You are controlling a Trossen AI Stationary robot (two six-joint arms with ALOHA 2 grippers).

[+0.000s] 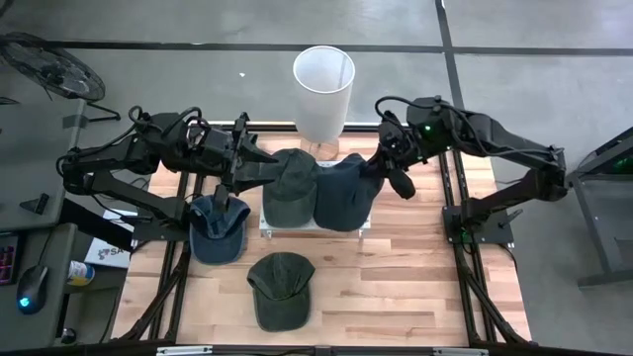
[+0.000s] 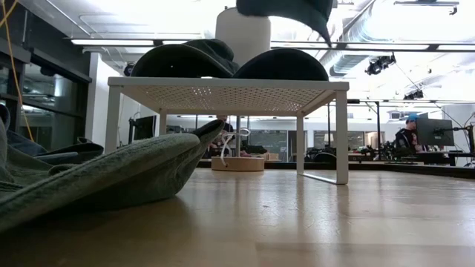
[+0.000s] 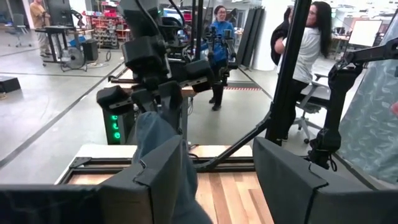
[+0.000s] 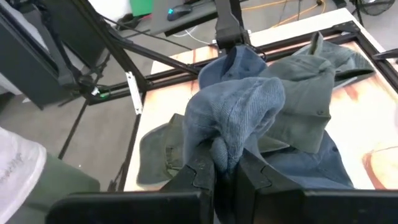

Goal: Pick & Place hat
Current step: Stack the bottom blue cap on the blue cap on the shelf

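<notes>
Right gripper clamped on blue hat

A wire rack is set near the middle of the table, toward its rear edge. Two caps are laid side by side on the rack: one on its left half, another on its right. A third cap is placed just left of the rack, a fourth before it, toward the front edge. A bin is stood behind the rack, near the rear edge
</notes>
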